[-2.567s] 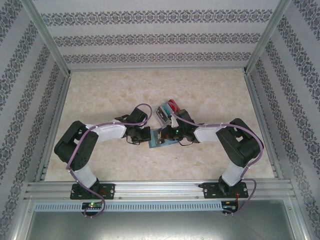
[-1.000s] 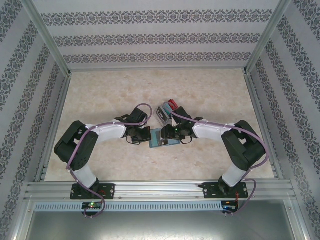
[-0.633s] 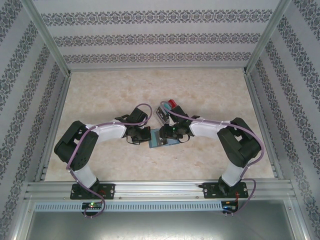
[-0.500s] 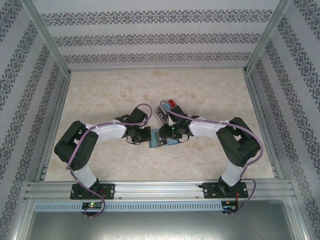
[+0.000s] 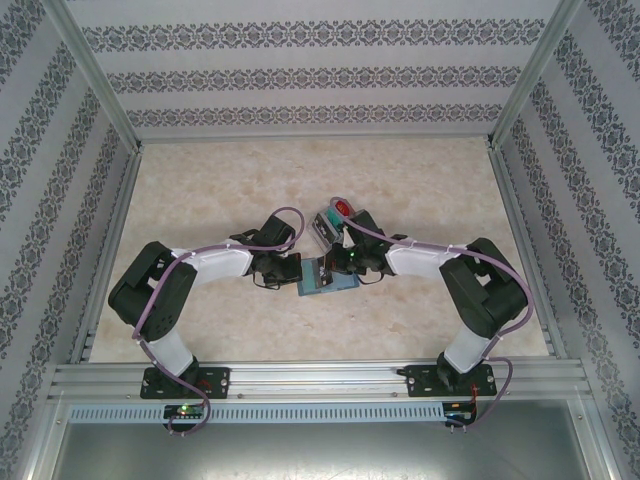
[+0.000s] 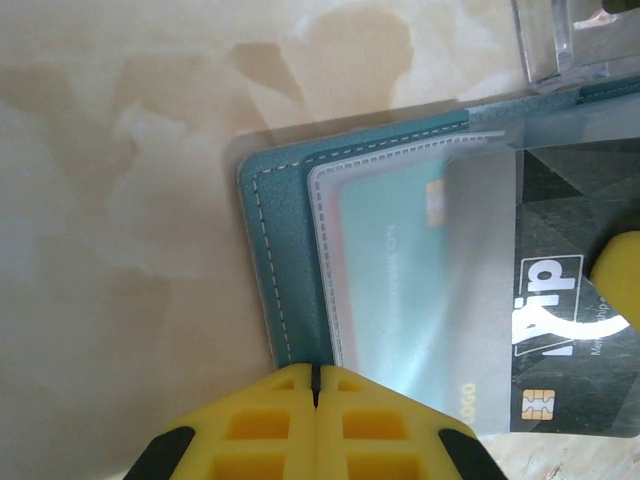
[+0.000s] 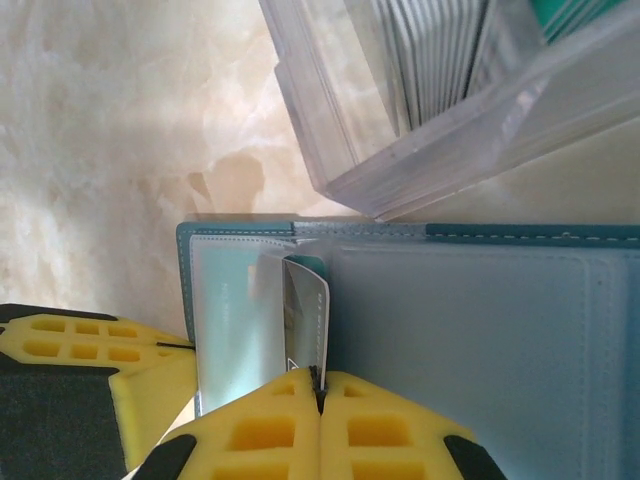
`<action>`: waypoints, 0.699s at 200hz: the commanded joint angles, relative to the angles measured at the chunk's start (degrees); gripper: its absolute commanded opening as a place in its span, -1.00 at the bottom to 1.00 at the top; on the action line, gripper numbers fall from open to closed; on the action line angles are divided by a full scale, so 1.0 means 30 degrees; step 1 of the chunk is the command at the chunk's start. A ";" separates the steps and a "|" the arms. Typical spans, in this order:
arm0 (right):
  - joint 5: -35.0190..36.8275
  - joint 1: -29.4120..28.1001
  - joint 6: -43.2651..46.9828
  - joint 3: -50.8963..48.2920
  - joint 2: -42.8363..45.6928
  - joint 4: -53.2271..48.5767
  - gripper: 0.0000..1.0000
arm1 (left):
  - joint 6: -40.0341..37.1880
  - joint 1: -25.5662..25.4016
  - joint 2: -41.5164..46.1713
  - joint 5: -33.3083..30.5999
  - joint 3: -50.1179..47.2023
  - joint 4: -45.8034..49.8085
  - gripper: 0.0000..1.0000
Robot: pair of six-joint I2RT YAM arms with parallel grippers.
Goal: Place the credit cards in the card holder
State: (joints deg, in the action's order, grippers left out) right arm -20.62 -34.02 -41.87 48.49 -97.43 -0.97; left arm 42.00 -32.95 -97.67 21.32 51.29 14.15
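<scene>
Top external view: the teal-blue card holder lies open on the marbled bench, directly between the 2 sets of jaws. The left jaws are at its left edge and the right jaws over its right half. Just beyond the right jaws stands a clear plastic box with a red card showing at its far end.

Left wrist view: the left jaws are clenched, their yellow pads flat against each other with no gap, and their tips meet the near edge of the card holder. Whether they nip that edge or only press on it I cannot tell. Straight ahead of them a teal-green card sits inside a frosted pocket. To its right lies a black card printed VIP with a gold chip, its left part under a frosted sleeve.

Right wrist view: the right jaws are closed on the black card, grasping its near end between yellow pads. The card is tilted steeply, seen nearly edge-on, and runs straight ahead from the tips. Its far end is at the mouth of a pocket of the card holder. The clear plastic box sits just beyond the holder's far edge, with a row of cards upright inside.
</scene>
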 commanded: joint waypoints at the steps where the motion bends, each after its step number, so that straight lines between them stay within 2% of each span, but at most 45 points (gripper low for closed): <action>1: 0.0807 0.0331 -0.0019 -0.0548 -0.0098 0.0095 -1.00 | -0.0201 -0.0179 0.0043 0.0041 0.0012 0.0001 -0.91; 29: -0.0322 0.0131 -0.0303 -0.0403 -0.0930 0.0774 -0.95 | -0.0240 -0.0179 0.0036 0.0082 0.0099 -0.0002 -0.91; 59: -0.0086 -0.0508 -0.0742 -0.0214 -0.1405 0.1097 -0.89 | -0.0315 -0.0179 -0.0077 0.0095 0.0191 0.0058 -0.91; 72: 0.0267 -0.0689 -0.1052 -0.0347 -0.1421 0.1217 -0.80 | -0.0300 -0.0179 -0.0081 0.0114 0.0162 0.0032 -0.91; 96: -0.0107 -0.0746 -0.0579 0.0053 -0.1680 0.0905 -0.77 | -0.0225 -0.0186 -0.0066 0.0125 0.0050 -0.0110 -0.91; 113: -0.0535 -0.0803 -0.0256 0.0213 -0.1669 0.0688 -0.57 | -0.0301 -0.0179 -0.0053 0.0066 0.0103 -0.0004 -0.91; 128: -0.0257 -0.0771 -0.0148 0.0214 -0.1445 0.0081 -0.56 | -0.0363 -0.0179 -0.0008 -0.0034 0.0158 0.0117 -0.91; 140: 0.0319 -0.0756 0.0103 0.0192 -0.0984 -0.0539 -0.43 | -0.0404 -0.0179 0.0007 -0.0074 0.0172 0.0177 -0.91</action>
State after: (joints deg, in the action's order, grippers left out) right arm -21.93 -35.53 -43.35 48.69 -100.99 2.87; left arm 42.00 -32.95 -97.67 21.34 51.29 14.17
